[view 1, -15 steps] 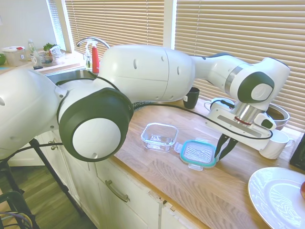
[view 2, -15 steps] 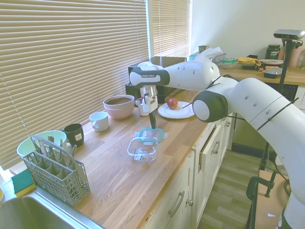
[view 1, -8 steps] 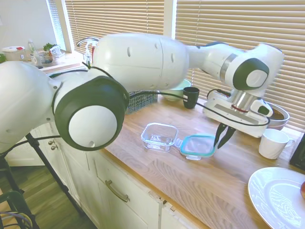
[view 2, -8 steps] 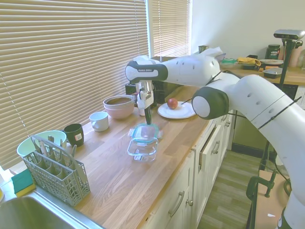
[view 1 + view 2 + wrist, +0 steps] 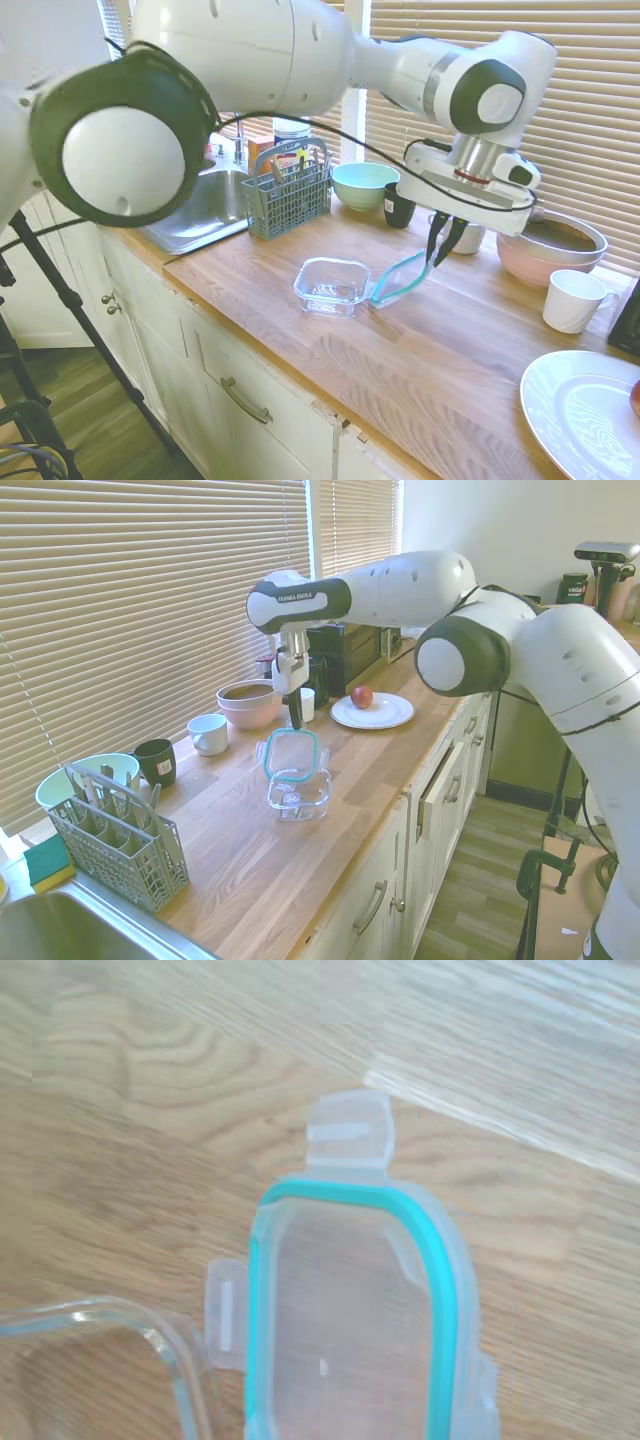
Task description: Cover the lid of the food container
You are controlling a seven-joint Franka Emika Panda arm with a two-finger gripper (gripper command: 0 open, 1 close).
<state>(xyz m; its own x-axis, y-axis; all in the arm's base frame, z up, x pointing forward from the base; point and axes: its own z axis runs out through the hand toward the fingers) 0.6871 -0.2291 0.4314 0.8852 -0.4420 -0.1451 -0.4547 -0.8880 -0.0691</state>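
Observation:
The food container (image 5: 332,285) is a small square clear glass dish standing open on the wooden counter near its front edge; it also shows in the second exterior view (image 5: 298,792). My gripper (image 5: 437,256) is shut on one edge of the lid (image 5: 400,280), a clear square with a teal rim seal. The lid stands tilted below the fingers, its low edge on the counter close beside the container. From the other side, the lid (image 5: 290,754) stands just behind the container under the gripper (image 5: 295,720). The wrist view shows the lid (image 5: 350,1320) and one corner of the container (image 5: 120,1360).
A grey dish rack (image 5: 288,195), a teal bowl (image 5: 365,185) and a black mug (image 5: 400,205) stand behind the container. A pink bowl (image 5: 550,245), a white cup (image 5: 575,300) and a white plate (image 5: 585,415) are to the right. A sink (image 5: 195,215) lies left.
The gripper has lifted one edge of the lid off the counter and moved it toward the container. The lid now stands tilted instead of lying flat.

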